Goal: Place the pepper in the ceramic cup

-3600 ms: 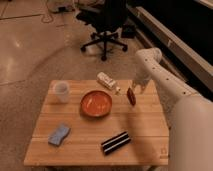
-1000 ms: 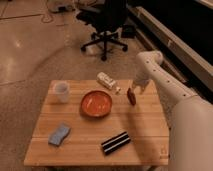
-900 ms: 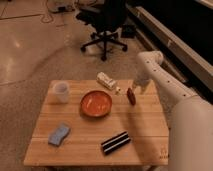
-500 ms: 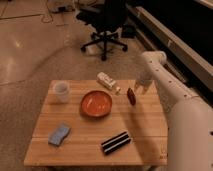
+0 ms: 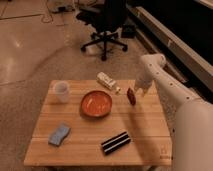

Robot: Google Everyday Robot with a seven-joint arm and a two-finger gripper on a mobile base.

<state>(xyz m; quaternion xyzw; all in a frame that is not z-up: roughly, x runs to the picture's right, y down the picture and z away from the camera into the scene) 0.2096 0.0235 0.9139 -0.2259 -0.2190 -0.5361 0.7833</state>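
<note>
The pepper (image 5: pixel 131 96), small, slim and dark red-brown, lies on the right part of the wooden table (image 5: pixel 145 125). My gripper (image 5: pixel 133 91) reaches down from the white arm at the table's right edge and is part open near the pepper. The ceramic cup (image 5: pixel 61 91), plain white and handleless, stands upright near the table's far left corner, well apart from the gripper. An orange-red bowl (image 5: pixel 96 103) lies between the cup and the pepper.
A white oblong carton (image 5: pixel 106 81) lies at the table's far edge with a tiny yellowish piece (image 5: pixel 118 90) beside it. A blue sponge (image 5: pixel 59 134) sits front left and a black bar (image 5: pixel 115 142) front centre. An office chair (image 5: pixel 106 20) stands behind the table.
The arm has moved down slightly, and the pepper stays near the gripper at almost the same spot. Nothing else on the table has moved.
</note>
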